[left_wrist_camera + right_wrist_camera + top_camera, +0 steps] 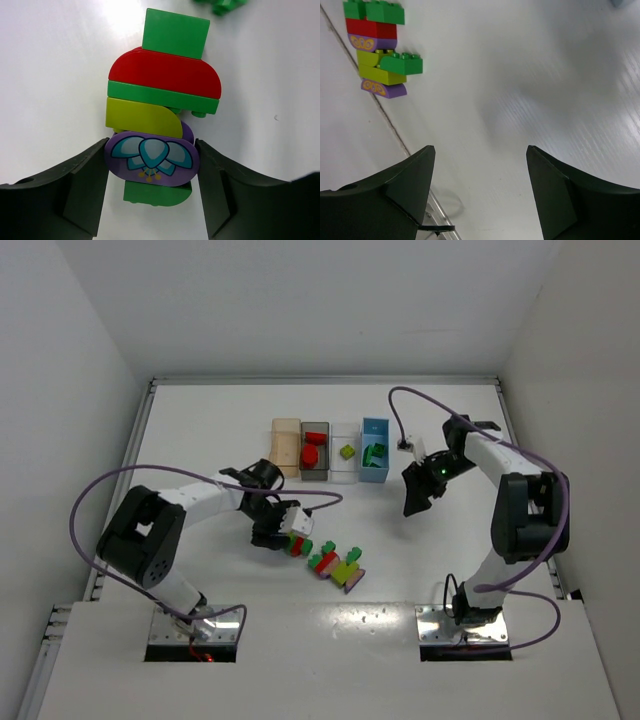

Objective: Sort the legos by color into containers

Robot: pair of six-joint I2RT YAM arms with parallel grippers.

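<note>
Left gripper [151,169] clamps the purple oval brick [150,152] of a red-green-lime plastic stack [165,75] on the white table [200,430], a second multicoloured cluster [338,565] just beside; right gripper [415,502] gapes empty near four narrow bins [286,445].

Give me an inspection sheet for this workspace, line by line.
Surface: white table, no spills seen.
Job's things: four bins in a row. The tan bin looks empty, the grey bin holds red bricks, the clear bin a lime one, the blue bin green. Two mixed clusters sit nearer the arms: the gripped stack and a loose cluster.
Clutter: nothing seen.
Grippers: left gripper clamps the stack's purple brick; right gripper open, empty, above the table.
Cables: left cable and right cable loop clear of the bricks.
Surroundings: white walls.
</note>
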